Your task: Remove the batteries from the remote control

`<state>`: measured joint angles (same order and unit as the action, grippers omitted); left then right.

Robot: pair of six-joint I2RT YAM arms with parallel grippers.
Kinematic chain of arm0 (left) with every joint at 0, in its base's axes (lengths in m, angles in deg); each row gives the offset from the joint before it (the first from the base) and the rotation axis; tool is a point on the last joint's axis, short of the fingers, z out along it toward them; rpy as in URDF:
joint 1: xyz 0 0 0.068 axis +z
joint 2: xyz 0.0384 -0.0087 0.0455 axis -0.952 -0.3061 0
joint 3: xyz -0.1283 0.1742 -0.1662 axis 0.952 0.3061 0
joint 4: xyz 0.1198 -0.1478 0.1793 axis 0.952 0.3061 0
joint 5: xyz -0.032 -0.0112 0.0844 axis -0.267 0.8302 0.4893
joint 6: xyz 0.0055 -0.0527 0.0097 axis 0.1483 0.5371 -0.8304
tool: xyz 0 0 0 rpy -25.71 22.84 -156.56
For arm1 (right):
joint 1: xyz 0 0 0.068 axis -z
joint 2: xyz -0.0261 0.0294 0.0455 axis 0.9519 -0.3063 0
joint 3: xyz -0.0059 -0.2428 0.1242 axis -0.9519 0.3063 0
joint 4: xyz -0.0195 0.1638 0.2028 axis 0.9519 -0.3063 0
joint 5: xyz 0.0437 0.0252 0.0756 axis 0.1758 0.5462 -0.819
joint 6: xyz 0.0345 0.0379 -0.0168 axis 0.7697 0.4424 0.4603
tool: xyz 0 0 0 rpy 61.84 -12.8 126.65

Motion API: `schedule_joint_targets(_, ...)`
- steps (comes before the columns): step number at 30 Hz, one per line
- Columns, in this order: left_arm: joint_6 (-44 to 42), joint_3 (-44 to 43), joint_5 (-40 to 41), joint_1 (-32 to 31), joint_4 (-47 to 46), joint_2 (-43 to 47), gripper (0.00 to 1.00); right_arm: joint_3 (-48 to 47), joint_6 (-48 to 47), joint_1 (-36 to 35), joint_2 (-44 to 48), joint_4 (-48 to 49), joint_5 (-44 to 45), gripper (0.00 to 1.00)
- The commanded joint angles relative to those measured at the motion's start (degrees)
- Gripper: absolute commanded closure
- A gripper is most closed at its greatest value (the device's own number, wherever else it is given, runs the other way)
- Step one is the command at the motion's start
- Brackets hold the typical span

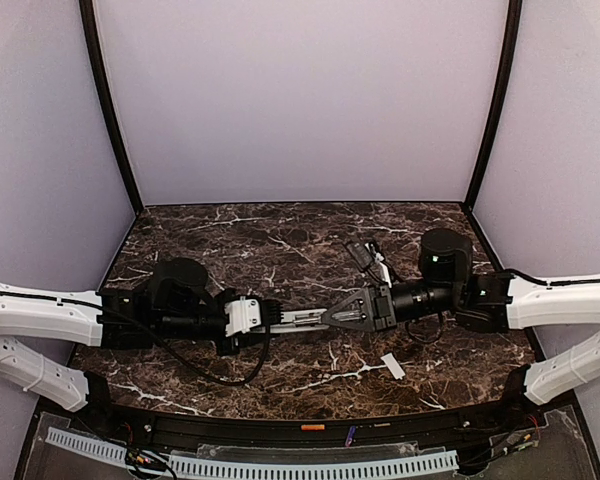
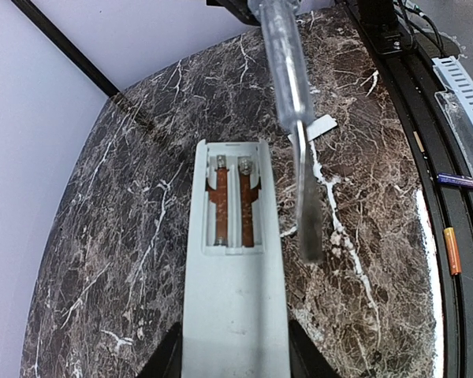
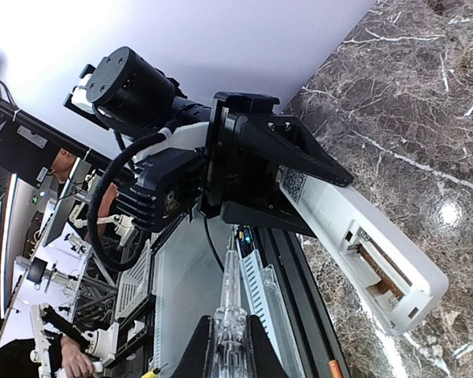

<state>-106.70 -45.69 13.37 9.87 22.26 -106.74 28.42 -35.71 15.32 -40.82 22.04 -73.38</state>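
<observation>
My left gripper (image 1: 265, 318) (image 2: 232, 358) is shut on the white remote control (image 2: 232, 307) and holds it back-side up above the table. Its open battery recess (image 2: 231, 206) shows two narrow orange-brown strips with springs at the far end; I cannot tell whether they are batteries. The remote also shows in the right wrist view (image 3: 378, 252). My right gripper (image 1: 352, 312) (image 3: 231, 331) is shut on a clear-handled screwdriver (image 3: 230, 315). Its flat blade (image 2: 307, 213) hangs just right of the recess, not touching it.
A small flat white cover piece (image 1: 392, 366) (image 2: 315, 127) lies on the marble table (image 1: 280, 240) near the right arm. An orange cell (image 2: 452, 250) (image 1: 313, 427) and a purple-blue one (image 2: 456, 179) lie on the black front rail. Grey walls enclose the table.
</observation>
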Motion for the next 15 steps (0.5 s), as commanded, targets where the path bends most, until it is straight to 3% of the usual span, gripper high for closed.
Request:
schedule_joint_targets(1,-0.1,-1.1,0.8,-0.1,-1.8,0.2,1.00,-1.4,-1.3,0.2,1.6,-1.3,2.0,1.00)
schedule_joint_targets(15,-0.2,-1.0,2.1,0.0,-2.2,0.4,1.00,-4.5,-4.8,0.2,5.3,-13.1,10.2,1.00)
